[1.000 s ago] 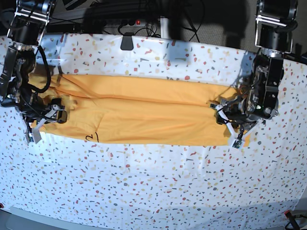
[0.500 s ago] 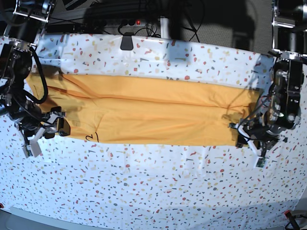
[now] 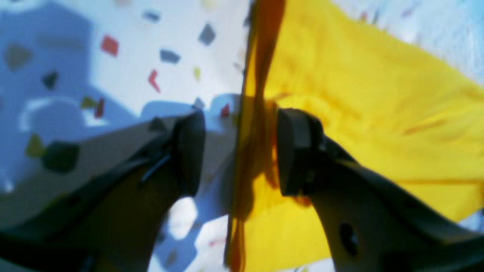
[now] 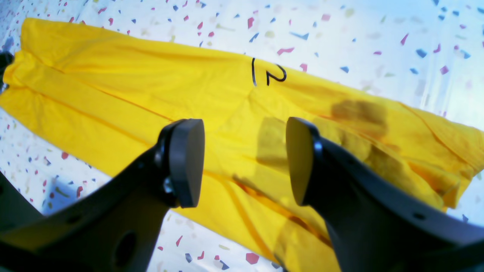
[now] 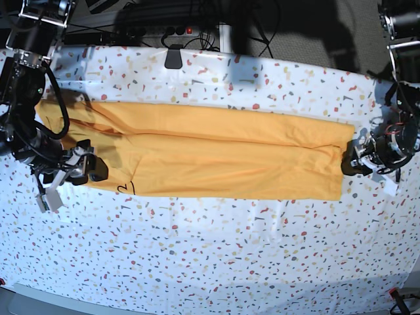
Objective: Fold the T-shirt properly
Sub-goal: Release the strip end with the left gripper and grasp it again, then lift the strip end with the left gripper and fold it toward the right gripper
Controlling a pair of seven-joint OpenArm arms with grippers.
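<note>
Now the T-shirt (image 5: 216, 157) lies as a long, narrow band across the speckled table cover (image 5: 216, 262), one end at each gripper. The left gripper (image 3: 236, 151) straddles a raised edge of cloth, its jaws apart with the fold standing between them and only the far pad brushing it; the right gripper (image 4: 245, 166) hangs open above the other end, nothing between its pads, the black lettering (image 4: 268, 73) just beyond them. If the left jaws close off-centre, the thin hem could slip out, leaving a skewed, wrinkled fold.
</note>
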